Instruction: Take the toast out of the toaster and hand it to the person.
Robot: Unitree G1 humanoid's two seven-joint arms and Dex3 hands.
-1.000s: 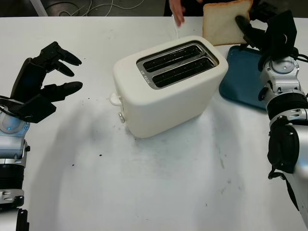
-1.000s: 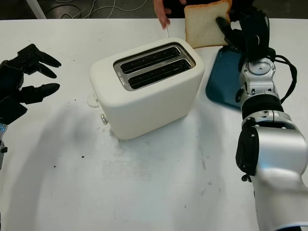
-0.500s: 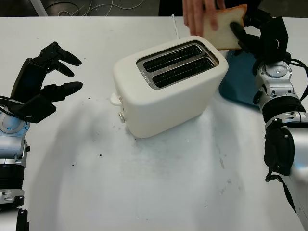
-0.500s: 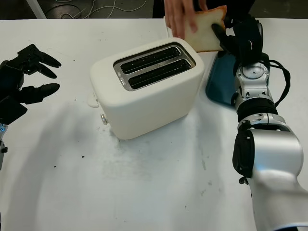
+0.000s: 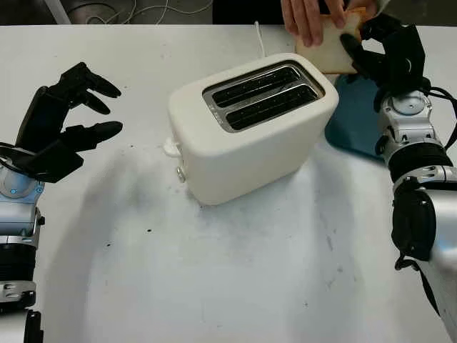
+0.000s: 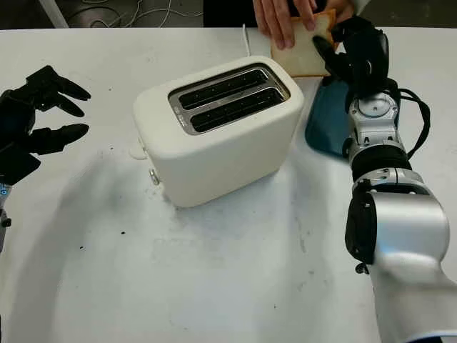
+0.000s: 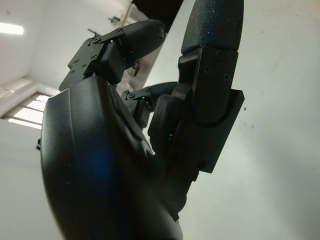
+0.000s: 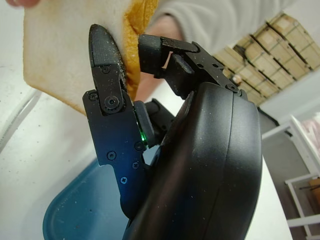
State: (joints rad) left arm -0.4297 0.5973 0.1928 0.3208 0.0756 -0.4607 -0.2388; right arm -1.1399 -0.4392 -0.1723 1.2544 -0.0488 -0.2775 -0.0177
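Observation:
A slice of toast [image 5: 330, 51] is held up at the far right of the table, behind the white toaster [image 5: 251, 125]. My right hand [image 5: 382, 50] is shut on its right edge, fingers pinching the crust [image 8: 131, 47]. A person's hand [image 5: 308, 18] grips the same slice from the far side. Both toaster slots [image 5: 264, 96] look dark with nothing in them. My left hand [image 5: 68, 107] hangs open above the table at the left, well away from the toaster.
A dark teal tray [image 5: 357, 121] lies on the table under my right arm, right of the toaster. The toaster's white cord [image 5: 258, 39] runs toward the far edge. Cables lie beyond the table's back edge.
The person's hand has come in from the far side and taken hold of the toast. My right hand and the slice shifted slightly left and lower. The left hand has not moved.

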